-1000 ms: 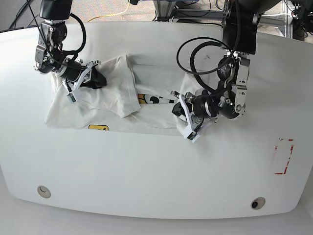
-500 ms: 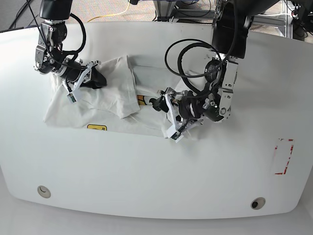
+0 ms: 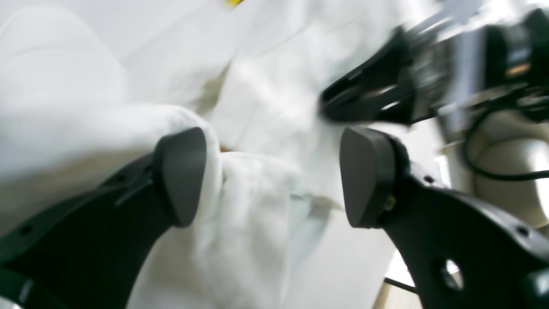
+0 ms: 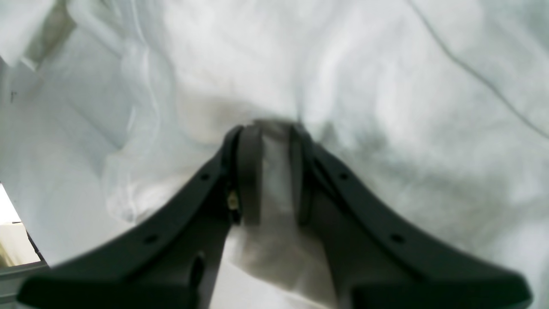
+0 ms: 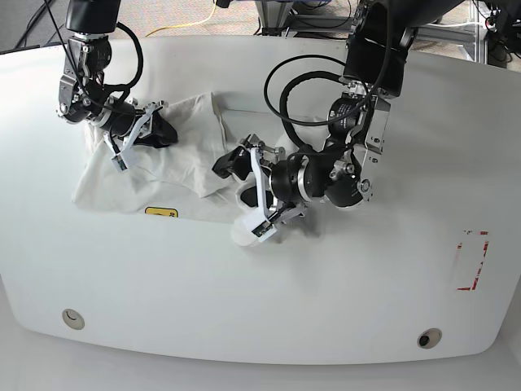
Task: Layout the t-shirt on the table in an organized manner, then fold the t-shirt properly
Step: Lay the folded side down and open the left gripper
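Releasing cleanly matters here: my left gripper [image 5: 247, 189] stands wide open over the folded-in side of the t-shirt [image 5: 175, 167], and I judge it should lift straight off without snagging cloth. My right gripper [image 4: 269, 171] is pinched on a fold at the far corner. On the table [image 5: 260, 309], the shirt lies bunched, its long axis running roughly across the base view.

Wrinkled white cloth t-shirt [image 5: 155, 175] on glossy smooth white table [image 5: 326, 293]; matt black jaws.
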{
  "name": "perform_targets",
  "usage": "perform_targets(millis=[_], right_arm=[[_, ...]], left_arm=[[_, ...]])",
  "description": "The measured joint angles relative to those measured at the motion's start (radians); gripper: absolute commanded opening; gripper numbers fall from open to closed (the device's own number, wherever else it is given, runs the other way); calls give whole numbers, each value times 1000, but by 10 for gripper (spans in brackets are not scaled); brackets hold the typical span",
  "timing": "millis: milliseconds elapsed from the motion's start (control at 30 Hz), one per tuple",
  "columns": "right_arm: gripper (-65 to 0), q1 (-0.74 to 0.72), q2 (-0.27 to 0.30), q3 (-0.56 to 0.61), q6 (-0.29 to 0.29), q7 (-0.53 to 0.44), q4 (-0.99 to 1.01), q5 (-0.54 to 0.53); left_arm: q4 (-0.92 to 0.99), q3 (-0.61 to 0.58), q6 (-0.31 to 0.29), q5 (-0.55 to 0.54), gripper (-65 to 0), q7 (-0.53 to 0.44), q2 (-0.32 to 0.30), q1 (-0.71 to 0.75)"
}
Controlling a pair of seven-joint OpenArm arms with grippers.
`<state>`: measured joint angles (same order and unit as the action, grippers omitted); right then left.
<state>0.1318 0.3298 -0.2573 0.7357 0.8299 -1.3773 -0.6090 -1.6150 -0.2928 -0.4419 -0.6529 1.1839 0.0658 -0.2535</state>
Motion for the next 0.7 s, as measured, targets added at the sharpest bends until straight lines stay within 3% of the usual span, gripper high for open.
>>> perform_targets(millis=[233, 700], right_arm=[[-520, 0, 0, 0, 1, 0, 0, 0], [-520, 0, -6, 0, 1, 0, 0, 1]], left_arm=[[-78, 9, 0, -67, -192, 34, -53, -29], [-96, 11, 2, -67, -192, 39, -202, 11]])
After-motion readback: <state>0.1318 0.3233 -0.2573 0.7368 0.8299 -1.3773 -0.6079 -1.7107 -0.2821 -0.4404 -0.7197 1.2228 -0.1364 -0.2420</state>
